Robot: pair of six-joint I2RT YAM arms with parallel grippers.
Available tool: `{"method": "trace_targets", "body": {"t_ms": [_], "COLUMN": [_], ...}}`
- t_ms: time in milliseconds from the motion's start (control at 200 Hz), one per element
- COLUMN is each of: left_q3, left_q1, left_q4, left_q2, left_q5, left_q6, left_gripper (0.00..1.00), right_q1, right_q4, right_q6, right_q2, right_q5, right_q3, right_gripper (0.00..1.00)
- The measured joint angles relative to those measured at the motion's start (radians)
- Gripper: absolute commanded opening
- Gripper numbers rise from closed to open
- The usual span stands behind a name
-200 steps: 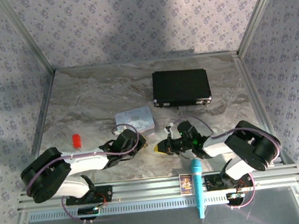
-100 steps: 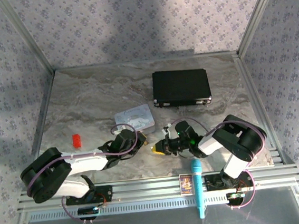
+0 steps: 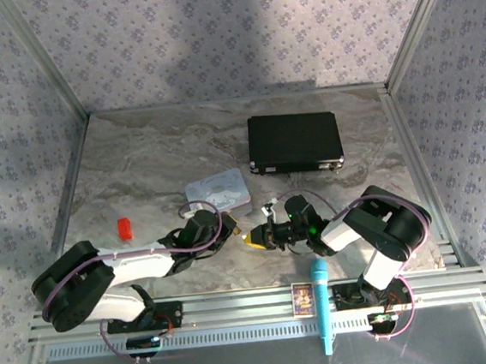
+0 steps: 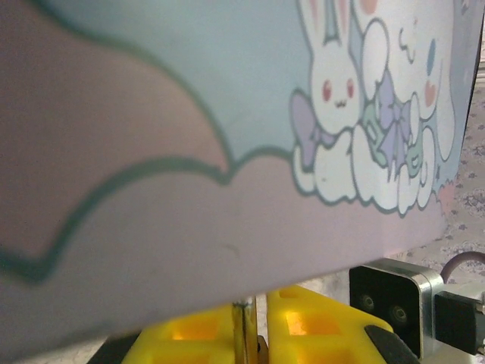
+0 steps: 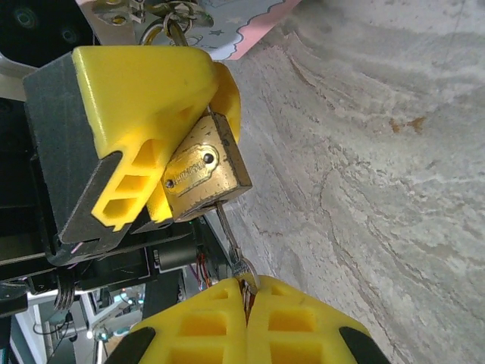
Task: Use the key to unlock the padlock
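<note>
The small brass padlock (image 5: 201,171) hangs just above the marble table, pinched in my left gripper's yellow fingers (image 5: 144,98). A thin silver key (image 5: 227,231) runs from the padlock's underside to my right gripper (image 5: 246,292), which is shut on the key's head. From above, my left gripper (image 3: 229,231) and right gripper (image 3: 249,241) meet tip to tip at the table's front centre. In the left wrist view a metal sliver (image 4: 242,330) sits between the nearly closed fingers of the left gripper (image 4: 259,303). A tin's metal latch sits behind the padlock.
A pastel cartoon tin (image 3: 218,191) lies just behind the grippers and looms close over the left wrist camera (image 4: 189,152). A black case (image 3: 295,141) lies at the back right. A small red object (image 3: 124,228) sits at the left, with a blue microphone (image 3: 322,303) and a card (image 3: 302,298) on the front rail.
My right gripper has slid a little left with the key, closing on the left gripper, and its elbow has folded in. The left arm has barely moved.
</note>
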Motion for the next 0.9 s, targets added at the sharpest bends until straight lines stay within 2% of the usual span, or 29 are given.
{"method": "trace_targets", "body": {"t_ms": [365,690,900], "left_q3": [-0.003,-0.003,-0.003], "left_q1": [0.006,0.006,0.006], "left_q4": [-0.018,-0.045,-0.019], "left_q2": [-0.045,-0.074,-0.071], "left_q5": [-0.02,-0.041,-0.038], "left_q6": [-0.008,0.022,0.045], "left_gripper": [0.0,0.0,0.0], "right_q1": [-0.006,-0.008,-0.027], "right_q4": [0.059,0.1,0.204], "right_q6": [0.047,0.085,0.172], "right_q2": [0.073,0.079,0.151], "right_q5": [-0.012,-0.039,-0.073], "right_q3": [0.032,0.033,0.033], "right_gripper": [0.0,0.0,0.0]}}
